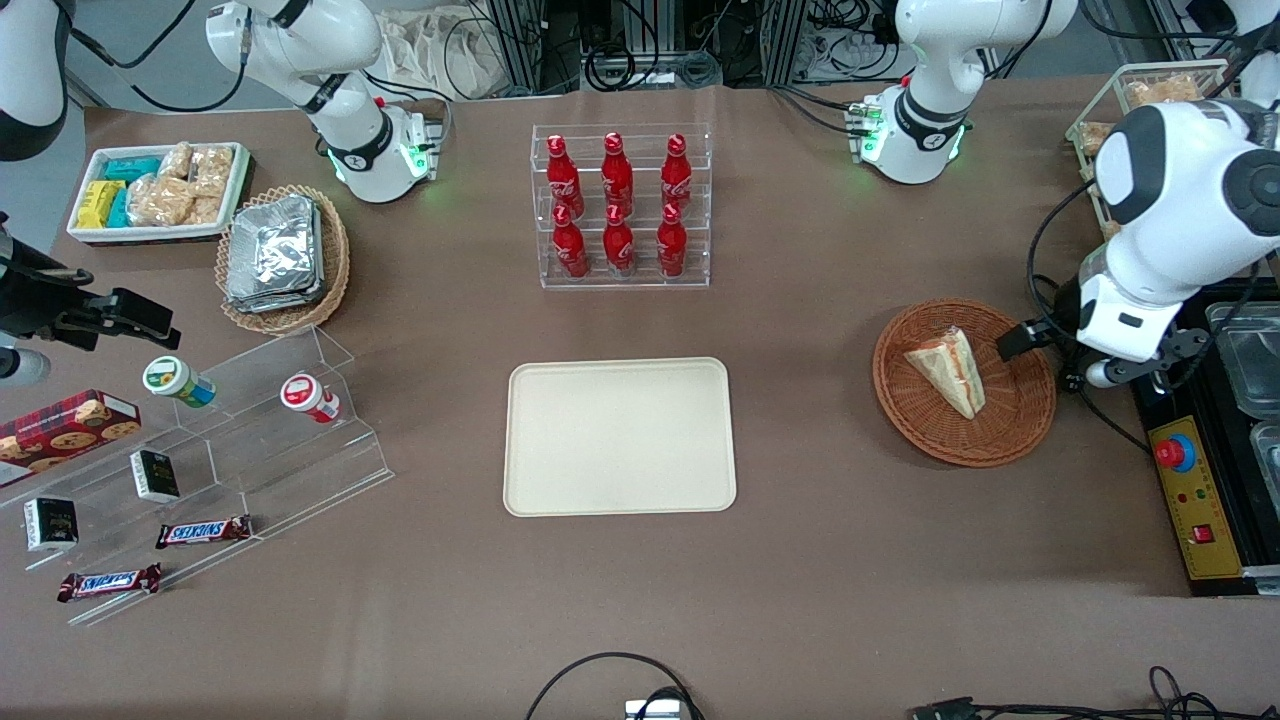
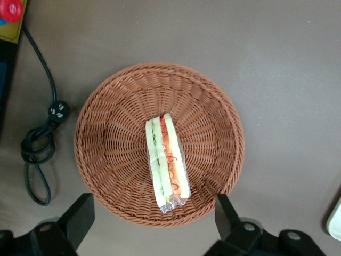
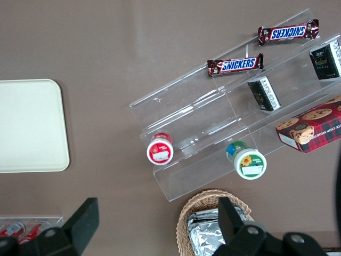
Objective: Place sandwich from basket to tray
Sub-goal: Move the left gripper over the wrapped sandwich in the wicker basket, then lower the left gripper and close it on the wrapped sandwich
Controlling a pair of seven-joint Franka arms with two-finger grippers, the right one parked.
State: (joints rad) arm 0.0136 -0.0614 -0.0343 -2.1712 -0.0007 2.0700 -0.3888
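Surface (image 1: 850, 560): brown, matte, wide; it carries every item in view.
Room: cables and metal framing run along the surface's edge farthest from the front camera.
Sandwich (image 1: 948, 370): lies in the basket (image 1: 1010, 440), near its middle, cut edge up in the left wrist view (image 2: 168, 162), showing green, red and orange layers in clear wrap.
Basket placement: toward the working arm's end of the surface, well apart from the tray (image 1: 620, 437).
Tray: cream, rectangular, bare, near the middle of the surface, nearer the front camera than the bottle rack (image 1: 621, 206).
Bottle rack: clear, holding six red bottles in two rows.
Gripper (image 2: 152, 216): hovers above the basket's rim, fingers (image 2: 80, 213) spread wide apart, holding nothing; the sandwich lies between their lines without touching them.
Control box (image 1: 1195, 500): yellow panel with a red button, beside the basket at the working arm's end.
Parked arm's end: a clear stepped stand (image 1: 250, 440) with small cups, boxes and two chocolate bars (image 1: 203, 531); a tan basket of foil packs (image 1: 275, 255); a white bin of snacks (image 1: 160, 190).
Only in left wrist view: a coiled black cable (image 2: 37, 154) with a plug beside the basket.
Clearer in right wrist view: the chocolate bars' lettering and the cups' lids.
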